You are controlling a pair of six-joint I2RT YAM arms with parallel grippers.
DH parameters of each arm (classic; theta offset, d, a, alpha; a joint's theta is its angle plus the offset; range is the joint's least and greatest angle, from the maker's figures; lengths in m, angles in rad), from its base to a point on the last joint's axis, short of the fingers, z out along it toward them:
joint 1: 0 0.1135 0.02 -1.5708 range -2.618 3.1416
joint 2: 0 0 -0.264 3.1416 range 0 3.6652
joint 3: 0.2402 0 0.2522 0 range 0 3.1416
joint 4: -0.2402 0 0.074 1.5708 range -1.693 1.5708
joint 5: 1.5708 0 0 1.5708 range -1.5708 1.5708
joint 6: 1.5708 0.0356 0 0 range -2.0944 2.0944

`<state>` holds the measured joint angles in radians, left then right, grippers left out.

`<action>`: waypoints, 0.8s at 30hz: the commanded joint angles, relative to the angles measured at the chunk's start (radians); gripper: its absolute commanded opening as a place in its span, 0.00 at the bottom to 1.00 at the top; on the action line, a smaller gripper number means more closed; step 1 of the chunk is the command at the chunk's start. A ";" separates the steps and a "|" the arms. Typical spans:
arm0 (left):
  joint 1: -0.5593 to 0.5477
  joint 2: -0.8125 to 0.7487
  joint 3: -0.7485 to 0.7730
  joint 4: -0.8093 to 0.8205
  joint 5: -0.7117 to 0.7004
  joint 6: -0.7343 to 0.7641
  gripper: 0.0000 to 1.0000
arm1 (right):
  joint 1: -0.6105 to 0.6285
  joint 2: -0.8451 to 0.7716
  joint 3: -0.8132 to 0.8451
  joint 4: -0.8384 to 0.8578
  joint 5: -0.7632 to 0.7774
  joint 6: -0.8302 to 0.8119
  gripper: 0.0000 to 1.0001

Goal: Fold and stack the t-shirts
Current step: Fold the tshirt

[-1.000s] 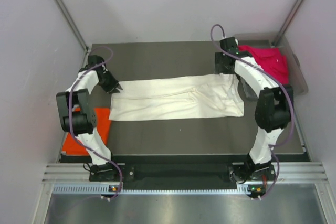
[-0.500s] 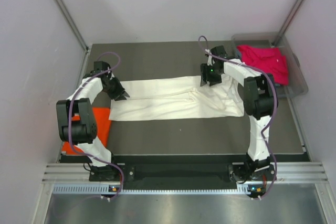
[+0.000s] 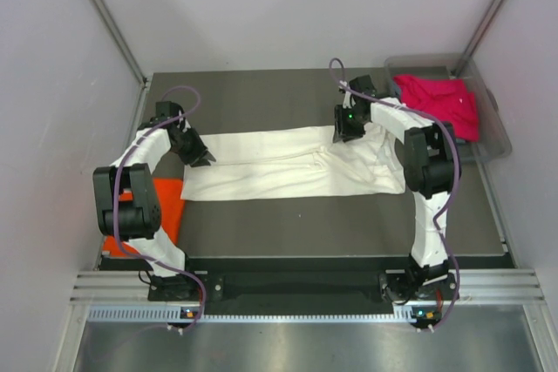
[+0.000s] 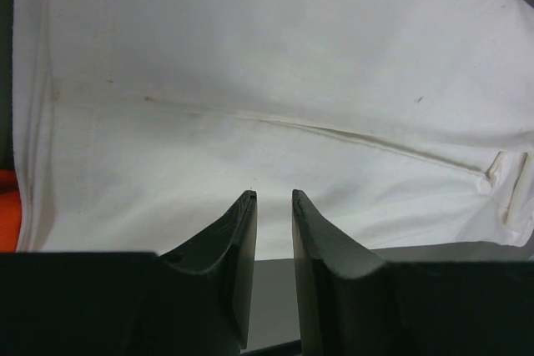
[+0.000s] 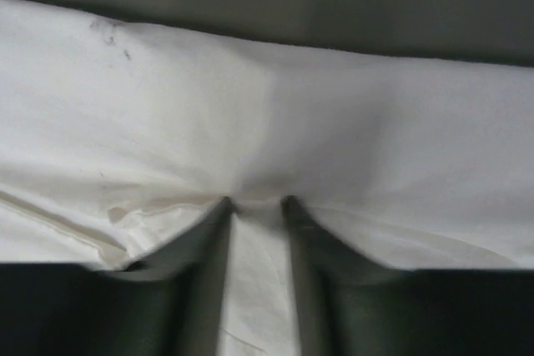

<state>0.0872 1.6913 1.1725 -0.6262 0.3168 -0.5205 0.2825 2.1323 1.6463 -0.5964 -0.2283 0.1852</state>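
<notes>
– Pale walls [image 3: 288,6] boxed the dark desk [image 3: 323,93] on three sides, didn't they? Where did the cloth lie?

– The cream-white t-shirt [image 3: 288,167] lay folded into a long band across the middle, left to right. Bare desk ran along its far edge and in a strip along its near edge, so there was room both ways. The orange t-shirt [image 3: 172,202] lay flat at the left edge, partly under the left arm. The magenta t-shirt [image 3: 440,102] sat heaped in a clear bin [image 3: 499,141] at the far right corner.

– And the hands?

– From above, the left hand [image 3: 202,161] stood at the band's far left corner, the right hand [image 3: 346,135] on its far edge, right of the middle. The fingertips were too small to read there.

– The wrist cameras helped?

– Yes. The right one showed the right hand [image 5: 254,202] closed in on a pinch of the cream cloth, creases fanning out from the tips. The left one showed the left hand [image 4: 274,198] with its fingers [image 4: 242,239] a narrow slit apart, tips at the cloth's edge, grey desk showing in the slit. Whether it gripped any cloth I couldn't tell. It also caught a sliver of orange at its left side.
</notes>
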 commanded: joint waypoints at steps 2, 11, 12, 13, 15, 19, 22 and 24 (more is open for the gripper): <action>0.003 -0.018 0.030 -0.006 0.010 0.020 0.29 | 0.015 -0.064 -0.014 -0.005 0.027 0.014 0.02; 0.003 -0.024 0.015 0.003 0.004 0.020 0.28 | 0.092 -0.201 -0.074 -0.071 0.041 0.143 0.00; 0.003 -0.024 0.010 0.003 0.007 0.019 0.28 | 0.102 -0.227 -0.088 -0.072 0.052 0.160 0.00; 0.002 -0.025 0.009 0.005 0.008 0.019 0.28 | 0.109 -0.238 -0.117 -0.071 0.056 0.180 0.00; 0.003 -0.030 0.000 0.006 0.007 0.020 0.28 | 0.122 -0.258 -0.147 -0.054 0.028 0.232 0.00; 0.003 -0.041 -0.005 -0.001 0.007 0.028 0.28 | 0.165 -0.250 -0.203 -0.059 0.011 0.313 0.03; 0.003 -0.045 -0.016 -0.006 0.007 0.036 0.28 | 0.216 -0.274 -0.296 -0.019 0.014 0.417 0.10; 0.003 -0.045 -0.025 -0.003 0.007 0.037 0.28 | 0.262 -0.322 -0.386 0.042 0.003 0.454 0.20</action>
<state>0.0872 1.6909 1.1637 -0.6285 0.3168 -0.5076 0.4702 1.8915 1.3445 -0.6090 -0.2039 0.5270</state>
